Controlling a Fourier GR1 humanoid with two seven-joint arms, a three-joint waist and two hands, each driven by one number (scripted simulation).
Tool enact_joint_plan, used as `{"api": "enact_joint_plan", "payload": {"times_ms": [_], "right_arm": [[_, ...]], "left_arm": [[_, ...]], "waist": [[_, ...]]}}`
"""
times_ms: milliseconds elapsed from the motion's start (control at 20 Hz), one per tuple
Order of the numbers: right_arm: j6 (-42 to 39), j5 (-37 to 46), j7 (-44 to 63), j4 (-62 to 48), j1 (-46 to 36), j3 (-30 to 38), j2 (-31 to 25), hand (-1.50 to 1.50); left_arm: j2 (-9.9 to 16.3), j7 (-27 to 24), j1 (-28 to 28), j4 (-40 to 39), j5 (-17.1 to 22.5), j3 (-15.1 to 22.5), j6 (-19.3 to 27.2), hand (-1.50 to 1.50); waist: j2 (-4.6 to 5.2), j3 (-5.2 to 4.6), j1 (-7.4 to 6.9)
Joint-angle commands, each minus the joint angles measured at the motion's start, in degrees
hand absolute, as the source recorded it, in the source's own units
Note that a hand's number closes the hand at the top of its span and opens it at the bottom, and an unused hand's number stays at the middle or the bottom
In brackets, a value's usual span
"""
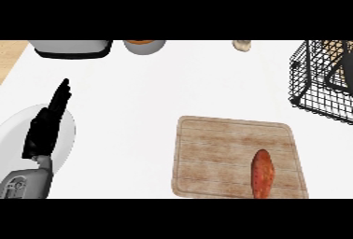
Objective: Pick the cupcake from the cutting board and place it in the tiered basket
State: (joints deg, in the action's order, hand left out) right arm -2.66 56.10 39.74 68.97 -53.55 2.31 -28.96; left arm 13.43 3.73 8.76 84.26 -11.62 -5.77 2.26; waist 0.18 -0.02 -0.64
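Note:
The wooden cutting board (221,154) lies at the front centre of the white counter. On its right half lies a long orange-brown vegetable (262,173), and I see no cupcake on the board. The black wire tiered basket (310,88) stands at the right edge. Through its mesh shows a dark shape (336,72) that may be my right hand, with a tan patch above it; I cannot tell what either is. My left hand (41,133) rests at the left, fingers straight and pointing away, holding nothing.
A pale round plate (14,126) lies under my left hand. Along the back edge are a grey appliance (72,48), a grey bowl (144,45) with something orange in it, and a small beige item (241,45).

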Motion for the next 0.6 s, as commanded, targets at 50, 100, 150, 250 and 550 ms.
{"api": "enact_joint_plan", "payload": {"times_ms": [50, 100, 150, 250, 550], "right_arm": [[-0.77, 6.13, -3.75, -9.21, -1.56, -1.05, -7.32, 1.50], [1.83, 7.39, -4.80, -10.00, 0.76, -1.16, -7.63, 1.50], [0.68, 6.67, -6.91, -13.46, -1.76, 0.69, -10.48, 1.50], [3.75, 7.28, -9.53, -19.37, -4.05, 1.72, -10.19, 1.50], [5.61, 5.75, -16.91, -22.68, -1.81, 3.43, -9.78, 1.50]], "left_arm": [[0.20, -0.19, 2.52, -3.04, -0.49, -0.40, 0.12, 0.00], [0.46, -0.49, 0.95, -0.86, -0.19, -0.18, -0.53, 0.00], [-0.88, 1.28, 0.96, 0.62, -1.79, 1.48, 0.79, 0.00], [-1.11, -1.34, -0.36, 0.27, -1.67, 0.93, 1.13, 0.00], [-1.19, 2.93, 2.52, 0.30, -1.15, 0.64, 0.03, 0.00]], "waist": [[0.28, -0.03, -0.04], [0.14, 0.00, -0.16], [0.16, 0.02, -0.41], [0.19, 0.01, -0.61], [-0.02, 0.02, -0.01]]}}
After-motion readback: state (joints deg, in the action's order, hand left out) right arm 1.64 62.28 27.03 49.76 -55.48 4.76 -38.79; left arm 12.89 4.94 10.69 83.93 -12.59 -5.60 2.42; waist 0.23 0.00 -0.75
